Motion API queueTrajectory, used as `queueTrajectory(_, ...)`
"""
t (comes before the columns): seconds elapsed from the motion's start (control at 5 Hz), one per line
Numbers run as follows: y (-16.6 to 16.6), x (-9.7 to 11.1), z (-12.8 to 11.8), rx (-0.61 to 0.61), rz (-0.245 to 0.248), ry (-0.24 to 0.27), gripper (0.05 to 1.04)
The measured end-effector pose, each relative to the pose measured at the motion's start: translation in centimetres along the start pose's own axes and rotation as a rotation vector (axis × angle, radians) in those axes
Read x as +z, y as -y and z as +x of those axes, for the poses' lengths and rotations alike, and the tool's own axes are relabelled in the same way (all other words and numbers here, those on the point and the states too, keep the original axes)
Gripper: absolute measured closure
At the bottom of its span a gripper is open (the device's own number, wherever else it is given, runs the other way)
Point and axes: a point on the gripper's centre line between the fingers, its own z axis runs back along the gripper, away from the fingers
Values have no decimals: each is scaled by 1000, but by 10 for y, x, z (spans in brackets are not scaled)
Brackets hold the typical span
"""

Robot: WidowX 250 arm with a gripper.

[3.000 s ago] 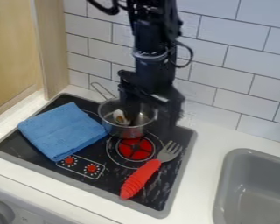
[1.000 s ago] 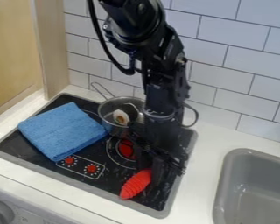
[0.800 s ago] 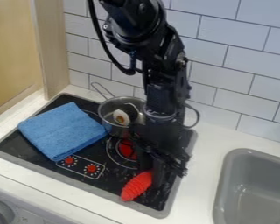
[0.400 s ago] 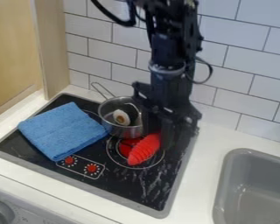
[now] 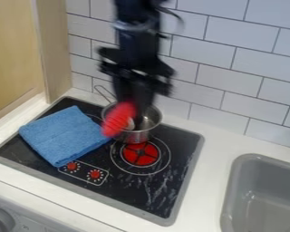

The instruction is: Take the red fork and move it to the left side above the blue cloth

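The black gripper (image 5: pixel 132 100) hangs in front of the back tiles, over the metal pot, and is shut on the red fork. Below it, the red handle of the fork (image 5: pixel 119 119) tilts down to the left, in front of the pot's left part; its tines are hidden by the gripper. The folded blue cloth (image 5: pixel 65 136) lies on the left part of the black stove, to the left of and lower than the fork.
A metal pot (image 5: pixel 148 122) with an egg-like item inside stands at the back of the stove (image 5: pixel 124 192), behind a red burner (image 5: pixel 140 154). A grey sink (image 5: pixel 265 195) is at the right, and a wooden panel (image 5: pixel 53 47) rises at the left.
The gripper has lifted the red fork off the stove's front right part and carried it up and to the left, over the pot. The cloth and pot have stayed in place.
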Motion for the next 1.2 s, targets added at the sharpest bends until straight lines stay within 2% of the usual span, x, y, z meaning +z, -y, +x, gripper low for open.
queueTrajectory(0.2,-21,3,-10,149,-8,14,749)
queueTrajectory(0.4,-41,7,-20,339,4,-12,749)
queueTrajectory(0.6,-57,14,-28,470,30,17,749)
queueTrajectory(0.8,-78,6,-48,577,55,-15,749)
queueTrajectory(1.2,-97,-31,-45,575,80,-92,749)
